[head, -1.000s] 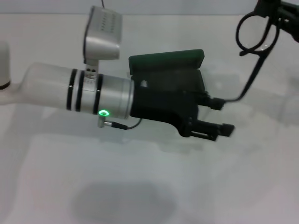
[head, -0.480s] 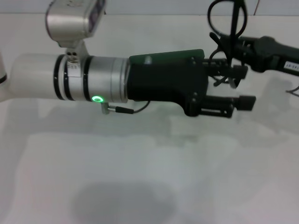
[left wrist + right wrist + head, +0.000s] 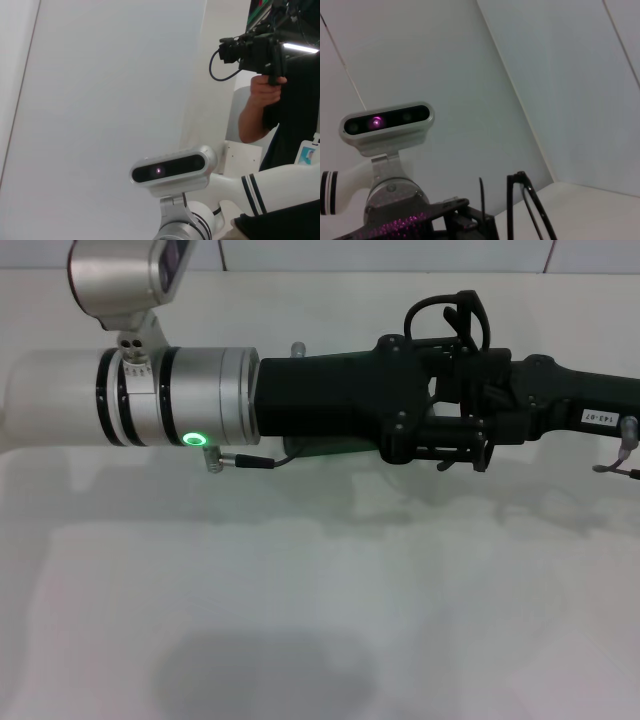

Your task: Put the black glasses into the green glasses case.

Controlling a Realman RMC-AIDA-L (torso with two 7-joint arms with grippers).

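Observation:
In the head view my left arm reaches across from the left, and its black gripper (image 3: 462, 430) stands open, its lower finger (image 3: 465, 452) well off the wrist's axis. My right gripper (image 3: 462, 362) comes in from the right and meets it head on, shut on the black glasses (image 3: 447, 312), whose thin rims rise above both grippers. The glasses also show in the right wrist view (image 3: 524, 207), rims and a temple arm standing upright. The green glasses case (image 3: 330, 448) lies under my left gripper; only a green sliver shows.
The white table (image 3: 320, 620) spreads out in front of the arms. My left wrist camera (image 3: 125, 275) sticks up at the upper left. In the left wrist view a person (image 3: 280, 100) holding a camera stands in the background beyond my right arm (image 3: 270, 182).
My right gripper has brought the glasses down and left from the upper right until it meets the left gripper. My left arm has risen above the case, which is now almost wholly hidden.

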